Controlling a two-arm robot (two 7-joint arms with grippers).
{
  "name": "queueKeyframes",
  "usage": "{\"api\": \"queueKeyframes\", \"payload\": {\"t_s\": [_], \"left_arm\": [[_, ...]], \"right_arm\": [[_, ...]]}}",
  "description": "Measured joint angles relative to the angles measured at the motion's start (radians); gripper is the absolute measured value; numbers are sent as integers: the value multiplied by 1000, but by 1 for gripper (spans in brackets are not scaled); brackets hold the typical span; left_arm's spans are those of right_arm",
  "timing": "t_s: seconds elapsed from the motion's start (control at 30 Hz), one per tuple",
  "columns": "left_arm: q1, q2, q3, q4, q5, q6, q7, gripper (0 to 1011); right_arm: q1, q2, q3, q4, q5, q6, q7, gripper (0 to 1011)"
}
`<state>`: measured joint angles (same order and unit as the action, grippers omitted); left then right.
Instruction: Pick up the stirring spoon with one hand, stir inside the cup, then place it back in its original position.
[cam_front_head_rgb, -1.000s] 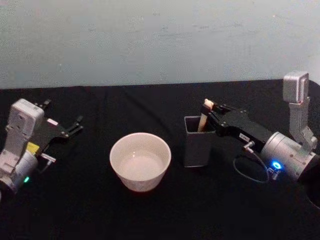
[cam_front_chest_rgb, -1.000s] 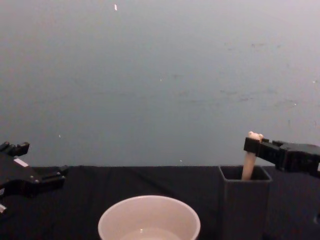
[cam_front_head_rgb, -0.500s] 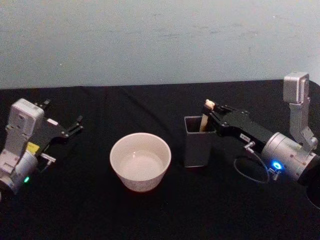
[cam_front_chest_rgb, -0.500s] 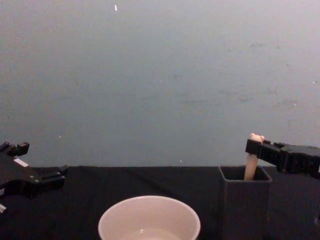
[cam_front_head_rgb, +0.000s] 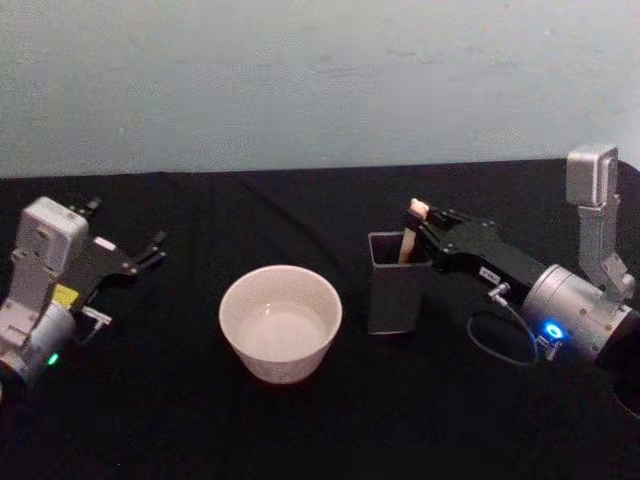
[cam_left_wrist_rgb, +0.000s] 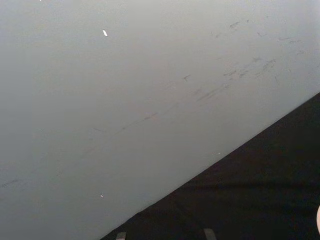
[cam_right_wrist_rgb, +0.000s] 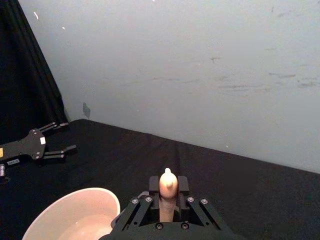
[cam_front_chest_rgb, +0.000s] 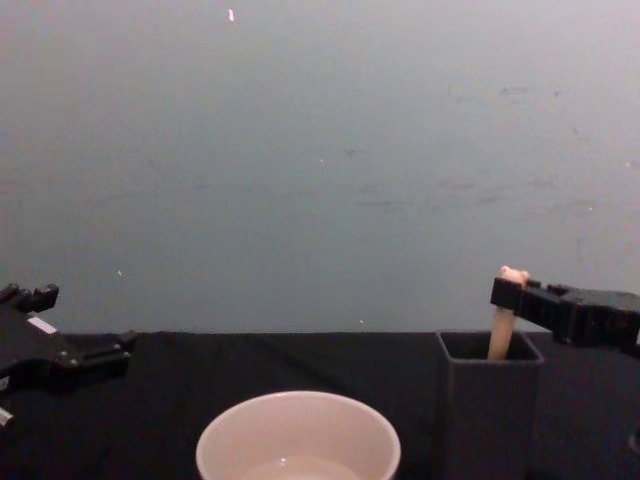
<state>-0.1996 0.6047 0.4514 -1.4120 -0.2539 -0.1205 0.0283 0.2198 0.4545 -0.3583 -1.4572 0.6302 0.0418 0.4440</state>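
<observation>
Right wrist view: right gripper (cam_right_wrist_rgb: 168, 202) with fingers pinching the stirring spoon (cam_right_wrist_rgb: 168, 195) just below its bear-head top; the spoon stands upright in the dark holder box (cam_front_head_rgb: 393, 281), right of the cup (cam_front_head_rgb: 281, 322) on the table (cam_front_head_rgb: 200, 420). Likely light, stiff and slim with a smooth handle, so a high pinch may let it swing. Left gripper (cam_front_head_rgb: 135, 256) parked far left, fingers spread.
</observation>
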Motion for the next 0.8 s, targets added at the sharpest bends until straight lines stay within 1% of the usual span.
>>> {"api": "queueKeyframes", "payload": {"t_s": [0.07,0.2,0.23,0.3,0.33,0.43,0.53,0.57,0.63,0.67,0.7,0.77,0.8], "left_arm": [[0,0,0,0,0,0,0,1001],[0,0,0,0,0,0,0,1001],[0,0,0,0,0,0,0,1001],[0,0,0,0,0,0,0,1001],[0,0,0,0,0,0,0,1001],[0,0,0,0,0,0,0,1001],[0,0,0,0,0,0,0,1001],[0,0,0,0,0,0,0,1001],[0,0,0,0,0,0,0,1001],[0,0,0,0,0,0,0,1001],[0,0,0,0,0,0,0,1001],[0,0,0,0,0,0,0,1001],[0,0,0,0,0,0,0,1001]], "right_arm": [[0,0,0,0,0,0,0,212],[0,0,0,0,0,0,1,299],[0,0,0,0,0,0,1,357],[0,0,0,0,0,0,1,390],[0,0,0,0,0,0,1,449],[0,0,0,0,0,0,1,520],[0,0,0,0,1,0,1,620],[0,0,0,0,1,0,1,683],[0,0,0,0,1,0,1,719],[0,0,0,0,1,0,1,776],[0,0,0,0,1,0,1,776],[0,0,0,0,1,0,1,867],[0,0,0,0,1,0,1,885]]}}
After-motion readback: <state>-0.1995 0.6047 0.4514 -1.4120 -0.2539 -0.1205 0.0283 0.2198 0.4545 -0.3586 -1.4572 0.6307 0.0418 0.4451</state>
